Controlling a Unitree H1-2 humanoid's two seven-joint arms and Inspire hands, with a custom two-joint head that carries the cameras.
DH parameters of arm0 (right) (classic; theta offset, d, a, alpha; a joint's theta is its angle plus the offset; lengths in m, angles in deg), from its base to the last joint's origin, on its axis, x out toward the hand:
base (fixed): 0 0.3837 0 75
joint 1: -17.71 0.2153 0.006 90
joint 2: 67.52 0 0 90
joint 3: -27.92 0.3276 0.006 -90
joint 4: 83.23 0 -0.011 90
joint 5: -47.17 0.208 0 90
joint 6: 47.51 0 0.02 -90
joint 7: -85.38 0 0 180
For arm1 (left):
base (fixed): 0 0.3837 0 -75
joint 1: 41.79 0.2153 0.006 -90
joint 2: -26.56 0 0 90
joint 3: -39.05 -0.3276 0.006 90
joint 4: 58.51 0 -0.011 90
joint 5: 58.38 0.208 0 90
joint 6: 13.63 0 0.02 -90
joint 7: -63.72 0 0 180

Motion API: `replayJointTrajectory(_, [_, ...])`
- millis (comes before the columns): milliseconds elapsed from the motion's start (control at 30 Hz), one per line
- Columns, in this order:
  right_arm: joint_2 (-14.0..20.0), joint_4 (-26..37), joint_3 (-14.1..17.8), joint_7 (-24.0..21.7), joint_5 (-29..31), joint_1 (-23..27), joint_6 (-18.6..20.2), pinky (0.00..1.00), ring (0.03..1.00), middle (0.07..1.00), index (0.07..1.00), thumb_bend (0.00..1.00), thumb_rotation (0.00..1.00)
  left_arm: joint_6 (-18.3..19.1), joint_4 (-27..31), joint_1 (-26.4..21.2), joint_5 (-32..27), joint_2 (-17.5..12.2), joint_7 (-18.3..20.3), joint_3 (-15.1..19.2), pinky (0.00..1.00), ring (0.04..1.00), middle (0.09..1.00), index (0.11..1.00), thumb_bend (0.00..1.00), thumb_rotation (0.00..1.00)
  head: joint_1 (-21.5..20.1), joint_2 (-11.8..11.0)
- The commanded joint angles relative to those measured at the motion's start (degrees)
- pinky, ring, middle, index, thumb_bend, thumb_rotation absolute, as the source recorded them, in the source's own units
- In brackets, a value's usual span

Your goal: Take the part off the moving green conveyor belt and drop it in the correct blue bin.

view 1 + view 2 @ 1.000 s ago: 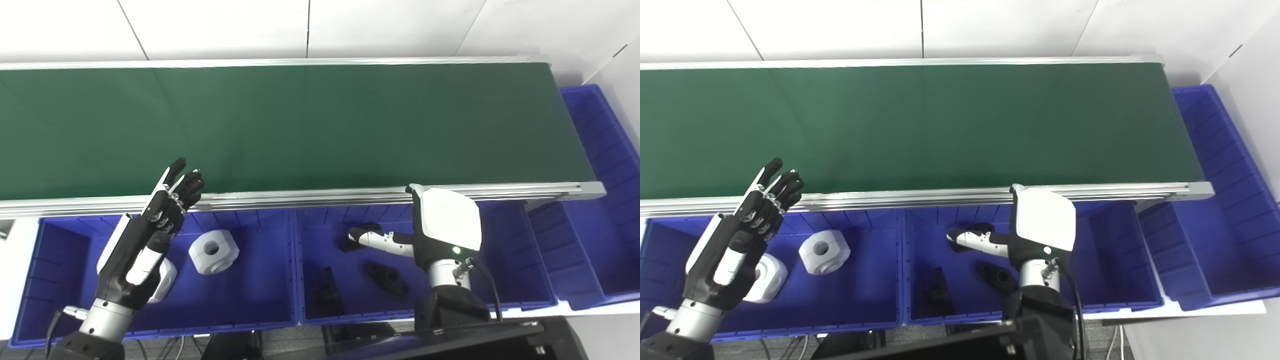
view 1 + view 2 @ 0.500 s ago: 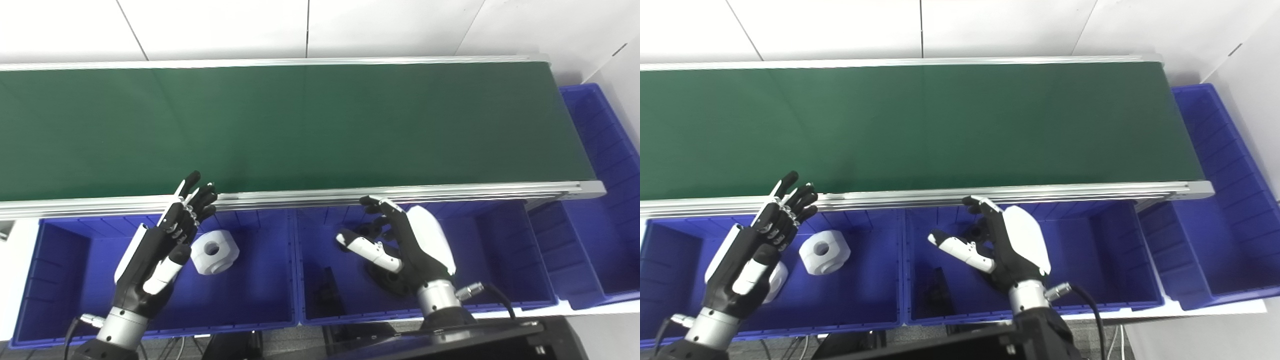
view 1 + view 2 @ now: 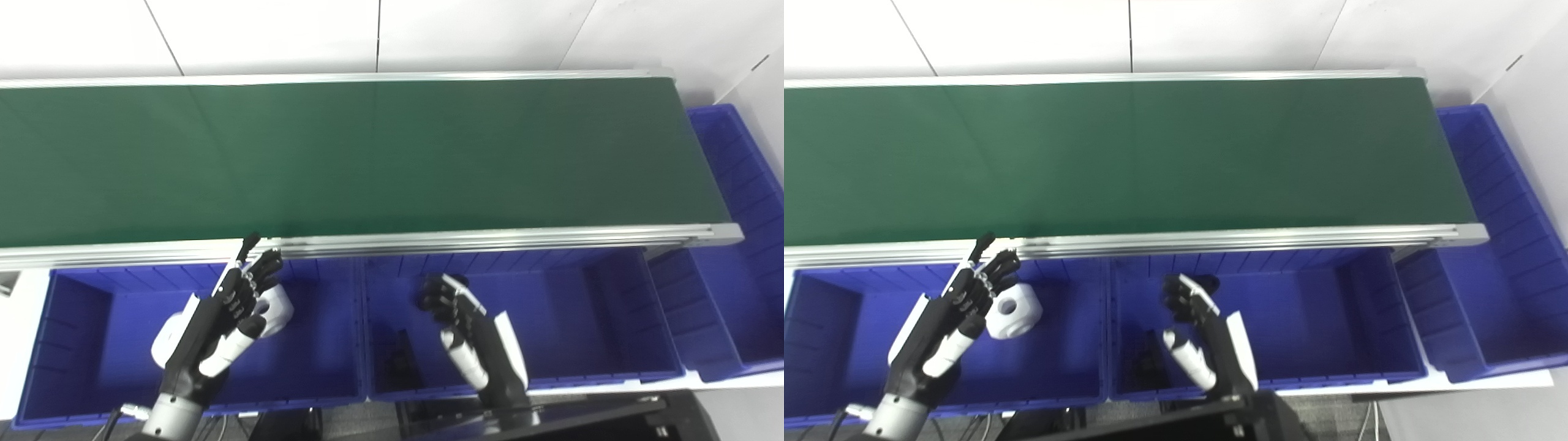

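Belt: I see the green belt (image 3: 367, 153) bare, with no part on it.
Left hand: my left hand (image 3: 226, 312) is released, fingers spread, over the left bin (image 3: 79, 343).
White blocks: 2 white blocks lie in that bin, 1 of them at 3 o'clock of the fingers.
Right hand: my right hand (image 3: 468, 334) is released, grasping nothing, over the middle bin (image 3: 582, 318).
Dark part: 1 black part (image 3: 398, 361) lies at 9 o'clock of it.

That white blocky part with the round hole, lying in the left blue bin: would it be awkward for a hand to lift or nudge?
The white part looks like a rigid, chunky block, so it probably would not flex. Its flat facets suggest it would slide or tip rather than roll freely. The smooth surface may be slippery for fingers, though the round hole could offer purchase. Weight cannot be judged.
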Motion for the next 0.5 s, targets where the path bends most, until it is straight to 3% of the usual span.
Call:
replayJointTrajectory(0, [-1.2,0.6,-1.8,1.3,0.7,-0.2,-4.5,0.76,0.819,0.855,0.855,0.88,1.0,-3.3,0.3,0.2,0.2,-0.2,-0.5,-0.2,0.86,0.904,0.896,1.0,0.71,0.71,0.0,-0.2])
replayJointTrajectory(233, [-0.7,-1.5,-2.5,2.4,1.4,0.7,-5.1,0.75,0.806,0.838,0.847,0.9,1.0,-3.8,-0.7,0.4,-0.2,-0.1,-0.4,-1.2,0.87,0.901,0.889,1.0,0.73,0.69,0.9,-1.8])
replayJointTrajectory(467, [0.4,-1.0,-3.3,1.6,2.1,0.9,-3.7,0.78,0.828,0.852,0.862,0.89,1.0,-2.9,0.2,0.8,0.5,-0.4,-1.0,-1.6,0.83,0.895,0.885,1.0,0.74,0.68,1.8,-0.8])
